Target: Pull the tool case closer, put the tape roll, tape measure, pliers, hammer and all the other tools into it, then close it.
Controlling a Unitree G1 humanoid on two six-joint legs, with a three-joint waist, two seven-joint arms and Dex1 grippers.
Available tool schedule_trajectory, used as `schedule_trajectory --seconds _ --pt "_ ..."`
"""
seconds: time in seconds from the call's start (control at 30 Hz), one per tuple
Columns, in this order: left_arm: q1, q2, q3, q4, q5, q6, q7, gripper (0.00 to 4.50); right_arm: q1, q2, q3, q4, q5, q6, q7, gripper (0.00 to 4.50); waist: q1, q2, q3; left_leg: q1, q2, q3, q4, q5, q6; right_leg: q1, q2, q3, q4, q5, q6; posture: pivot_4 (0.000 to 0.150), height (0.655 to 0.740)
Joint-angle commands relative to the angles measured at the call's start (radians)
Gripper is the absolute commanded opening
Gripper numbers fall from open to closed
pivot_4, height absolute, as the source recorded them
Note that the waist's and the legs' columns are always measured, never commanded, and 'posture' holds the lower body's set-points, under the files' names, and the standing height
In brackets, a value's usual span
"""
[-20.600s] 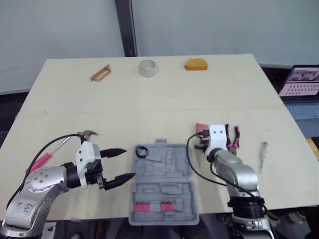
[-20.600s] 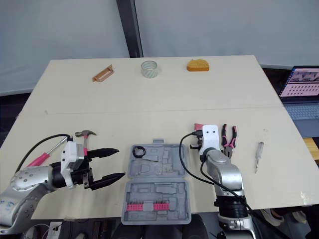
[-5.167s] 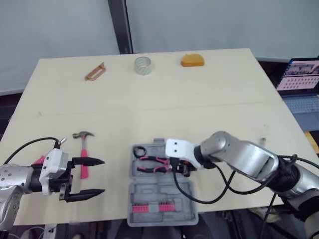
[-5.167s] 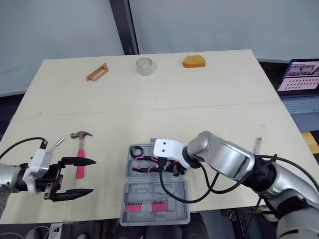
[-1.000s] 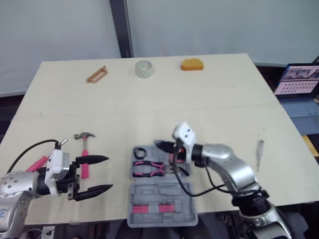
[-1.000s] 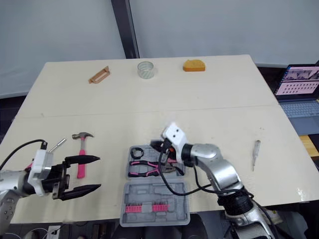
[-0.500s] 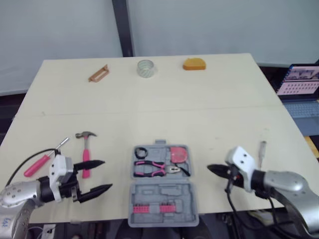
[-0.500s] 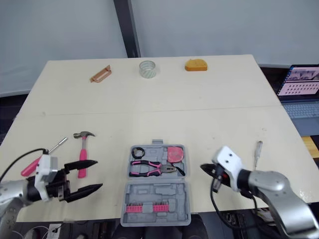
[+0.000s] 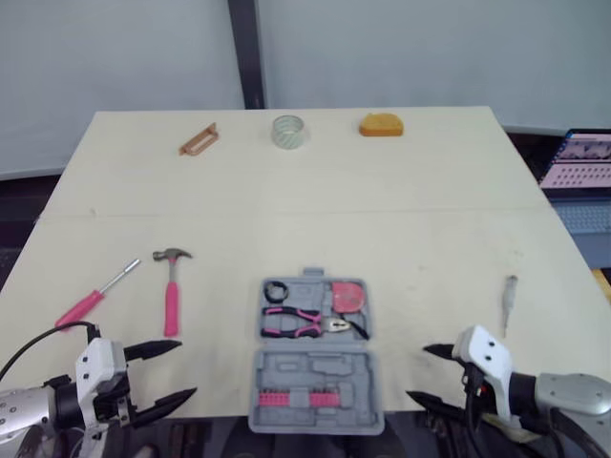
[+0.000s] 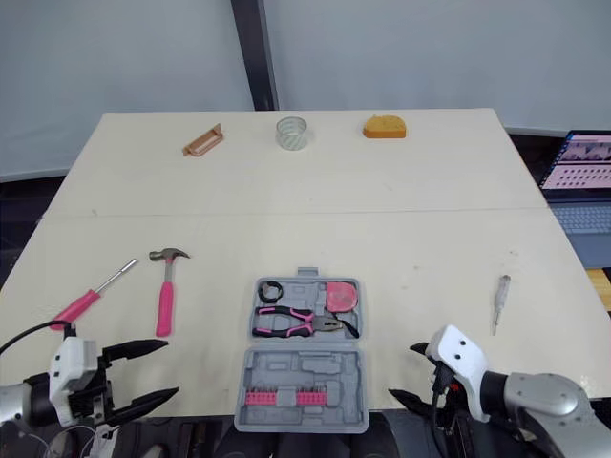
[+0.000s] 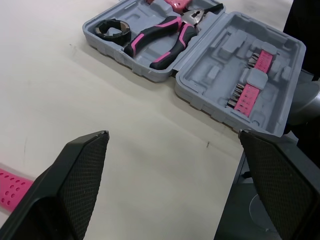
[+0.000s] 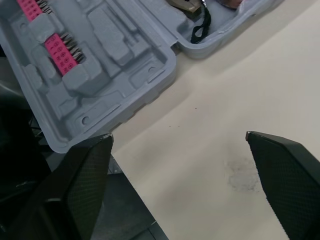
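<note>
1. The case [image 9: 315, 374] lies open at lower centre, pliers [image 9: 296, 322] seated inside.
2. The left end effector [image 9: 186, 369] and right end effector [image 9: 417, 372] flank it, fingers apart, empty, probably free for the hammer [image 9: 171, 291] at left.

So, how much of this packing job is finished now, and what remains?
Done: the tool case lies open near the front edge, holding the pliers and the pink tape measure. In hand: nothing; the left gripper and the right gripper are both open and empty. Left: the hammer, the pink screwdriver and the small screwdriver, then closing the case.
</note>
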Motion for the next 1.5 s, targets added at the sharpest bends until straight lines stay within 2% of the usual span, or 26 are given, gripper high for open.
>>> schedule_trajectory --seconds 0.03,0.13,0.2,0.3,0.37,0.47,0.67,0.8,0.83,0.9,0.93,1.13,1.17,1.33,1.5 --pt "-0.003 -0.014 0.018 -0.001 0.001 -0.025 0.021 4.50 0.008 0.000 0.005 0.021 -0.006 -0.065 0.023 4.45 0.002 0.000 0.000 0.000 0.000 0.000 0.000 0.000 0.000 0.000 0.000 0.000 0.000 0.000 0.000 0.150 0.7400" --pt "-0.018 -0.046 0.022 -0.041 -0.042 0.039 0.092 4.50 0.031 0.020 0.000 0.057 -0.026 -0.171 0.029 4.45 0.003 0.000 0.000 0.000 0.000 0.000 0.000 0.000 0.000 0.000 0.000 0.000 0.000 0.000 0.000 0.150 0.7400" --pt "-0.022 -0.089 0.038 -0.089 -0.086 0.103 0.176 4.50 0.065 0.061 -0.030 0.088 -0.029 -0.325 0.047 4.45 0.003 0.000 0.000 0.000 0.000 0.000 0.000 0.000 0.000 0.001 0.000 0.000 0.000 0.000 0.000 0.150 0.7400" --pt "0.028 -0.148 0.043 -0.187 -0.121 0.152 0.249 4.50 0.097 0.169 -0.102 0.158 0.051 -0.565 0.113 4.45 0.003 -0.002 0.001 0.001 0.000 0.000 0.000 0.000 0.000 0.002 0.000 0.000 0.000 0.000 0.000 0.150 0.7400" --pt "0.066 -0.167 0.040 -0.222 -0.112 0.139 0.247 4.50 0.112 0.176 -0.104 0.207 0.046 -0.631 0.157 4.45 0.000 -0.002 0.002 0.004 0.000 0.000 0.001 -0.001 0.000 0.007 0.000 -0.001 -0.002 0.000 0.001 0.150 0.7400" --pt "0.114 -0.154 0.036 -0.216 -0.084 0.071 0.171 4.50 0.106 0.173 -0.091 0.285 0.028 -0.720 0.198 4.45 -0.002 -0.003 0.002 0.012 0.000 0.000 -0.001 -0.002 0.000 0.014 0.000 -0.001 -0.005 0.000 0.001 0.150 0.7400" --pt "0.116 -0.141 0.059 -0.148 -0.066 -0.014 0.122 4.50 0.042 0.147 -0.077 0.361 0.027 -0.754 0.213 4.45 0.001 -0.002 0.003 0.012 0.000 0.000 -0.001 -0.003 0.000 0.015 0.000 0.000 -0.007 0.000 0.001 0.150 0.7400" --pt "0.092 -0.128 0.056 -0.136 -0.098 0.052 0.151 4.50 0.015 0.067 -0.055 0.318 -0.044 -0.626 0.169 4.45 0.003 -0.002 0.003 0.012 0.000 0.000 -0.001 -0.003 0.000 0.015 0.000 0.000 -0.007 0.000 0.001 0.150 0.7400" --pt "0.086 -0.124 0.051 -0.141 -0.114 0.080 0.158 4.50 0.005 0.051 -0.048 0.298 -0.059 -0.587 0.150 4.23 0.003 -0.002 0.003 0.012 0.000 0.000 -0.001 -0.003 0.000 0.015 0.000 0.000 -0.007 0.000 0.001 0.150 0.7400" --pt "0.070 -0.108 0.027 -0.149 -0.107 0.108 0.153 3.94 -0.017 0.051 -0.028 0.248 -0.053 -0.515 0.107 3.61 0.004 -0.002 0.003 0.012 0.000 0.000 -0.001 -0.003 0.000 0.015 0.000 -0.001 -0.007 0.000 0.001 0.150 0.7400" --pt "0.064 -0.103 0.019 -0.150 -0.100 0.113 0.151 3.63 -0.023 0.056 -0.022 0.229 -0.046 -0.493 0.092 3.16 0.004 -0.002 0.003 0.012 0.000 0.000 -0.001 -0.003 0.000 0.015 0.000 -0.001 -0.007 0.000 0.001 0.150 0.7400" --pt "-0.022 -0.067 -0.066 -0.106 -0.009 0.144 0.187 0.56 -0.067 0.069 0.048 0.146 -0.058 -0.393 0.038 0.10 0.004 -0.002 0.003 0.012 0.000 0.000 0.000 -0.003 0.000 0.015 0.000 -0.001 -0.007 0.000 0.001 0.150 0.7400" --pt "-0.036 -0.062 -0.080 -0.099 0.002 0.144 0.187 0.04 -0.073 0.068 0.058 0.144 -0.064 -0.385 0.034 0.00 0.004 -0.002 0.003 0.012 0.000 0.000 -0.001 -0.003 0.000 0.015 0.000 -0.001 -0.007 0.000 0.001 0.150 0.7400" --pt "-0.167 -0.042 -0.192 -0.054 0.088 0.175 0.218 0.04 -0.156 0.075 0.133 0.189 -0.143 -0.354 -0.009 0.00 0.003 -0.001 0.003 0.012 0.000 0.000 0.000 -0.003 0.000 0.014 0.000 -0.001 -0.006 0.000 0.001 0.150 0.7400" --pt "-0.278 -0.023 -0.292 -0.020 0.129 0.196 0.196 0.04 -0.250 0.040 0.227 0.206 -0.171 -0.187 0.003 0.00 0.003 -0.001 0.003 0.011 0.000 0.000 -0.001 -0.003 0.000 0.014 0.000 -0.001 -0.007 0.001 0.001 0.150 0.7400"
